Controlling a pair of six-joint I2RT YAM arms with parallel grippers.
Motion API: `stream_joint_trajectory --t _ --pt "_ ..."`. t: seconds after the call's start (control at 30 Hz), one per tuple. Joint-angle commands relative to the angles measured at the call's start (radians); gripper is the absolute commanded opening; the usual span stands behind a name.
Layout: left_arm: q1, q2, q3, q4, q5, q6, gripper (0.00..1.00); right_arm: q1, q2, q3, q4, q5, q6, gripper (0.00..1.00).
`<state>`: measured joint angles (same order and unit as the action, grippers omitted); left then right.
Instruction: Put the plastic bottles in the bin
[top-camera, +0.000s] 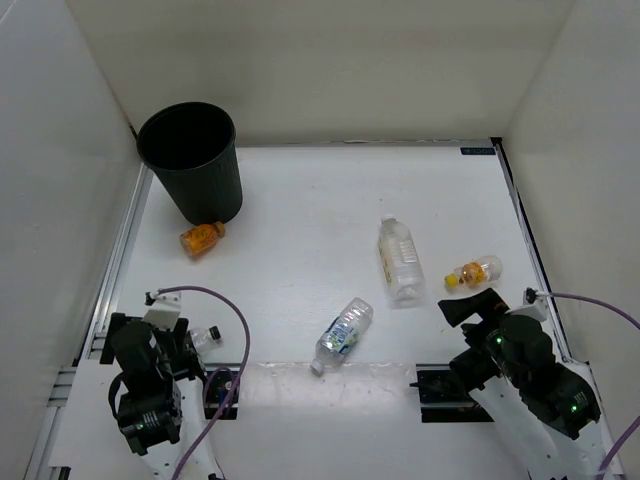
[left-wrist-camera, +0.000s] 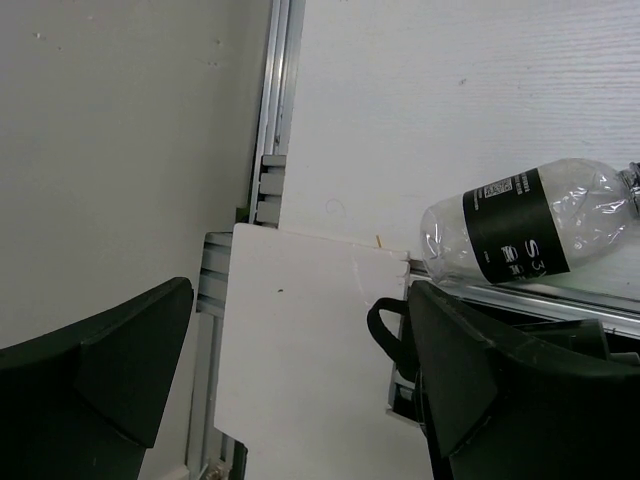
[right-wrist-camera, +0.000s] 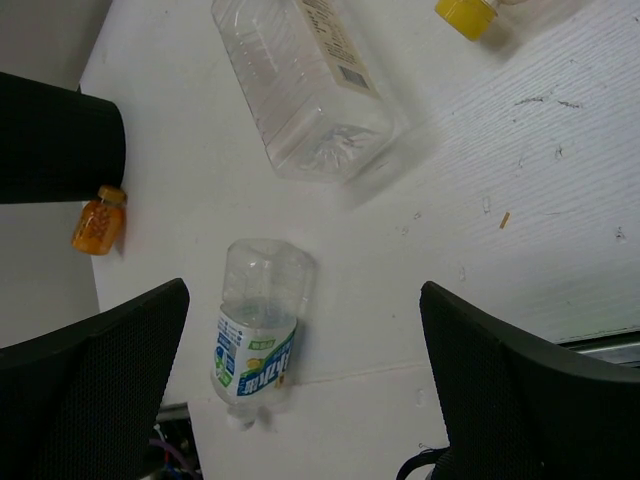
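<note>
The black bin (top-camera: 190, 160) stands at the far left. A stubby orange bottle (top-camera: 201, 238) lies at its foot. A large clear bottle (top-camera: 399, 258) lies right of centre, and a second orange bottle (top-camera: 475, 271) lies to its right. A bottle with a blue-green label (top-camera: 344, 334) lies near the front middle. A clear bottle with a black label (left-wrist-camera: 530, 232) lies by my left gripper (top-camera: 172, 322), which is open and empty. My right gripper (top-camera: 470, 308) is open and empty above the table, with the blue-green bottle (right-wrist-camera: 255, 335) ahead of it between the fingers' lines.
White walls enclose the table on three sides. An aluminium rail (left-wrist-camera: 272, 120) runs along the left edge. A white mounting plate (left-wrist-camera: 300, 340) lies under my left gripper. The bin (right-wrist-camera: 55, 140) and the large clear bottle (right-wrist-camera: 305, 85) show in the right wrist view.
</note>
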<state>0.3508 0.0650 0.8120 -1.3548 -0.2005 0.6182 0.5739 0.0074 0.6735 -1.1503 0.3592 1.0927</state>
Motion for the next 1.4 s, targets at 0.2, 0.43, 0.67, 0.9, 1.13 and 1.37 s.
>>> stream_joint_trajectory --t 0.2,0.43,0.67,0.9,1.13,1.37 --pt "0.036 0.117 0.021 -0.076 -0.037 0.068 1.0 -0.003 0.038 -0.025 0.03 -0.113 -0.187 1.0" --pt "0.036 0.585 0.355 -0.076 0.276 0.003 1.0 -0.022 0.356 0.067 0.142 -0.189 -0.352 1.0" --pt "0.036 0.722 0.221 -0.076 0.478 0.352 1.0 -0.022 0.84 0.332 0.027 -0.056 -0.571 1.0" --pt "-0.016 0.898 0.135 0.012 0.492 0.477 1.0 0.105 1.003 0.46 0.062 0.003 -0.743 1.0" --pt "-0.468 1.058 0.102 0.144 0.342 0.255 1.0 0.063 1.143 0.56 0.215 -0.089 -0.765 1.0" --pt "-0.658 0.931 0.035 0.062 0.223 0.385 1.0 -0.034 1.261 0.594 0.297 -0.221 -0.754 1.0"
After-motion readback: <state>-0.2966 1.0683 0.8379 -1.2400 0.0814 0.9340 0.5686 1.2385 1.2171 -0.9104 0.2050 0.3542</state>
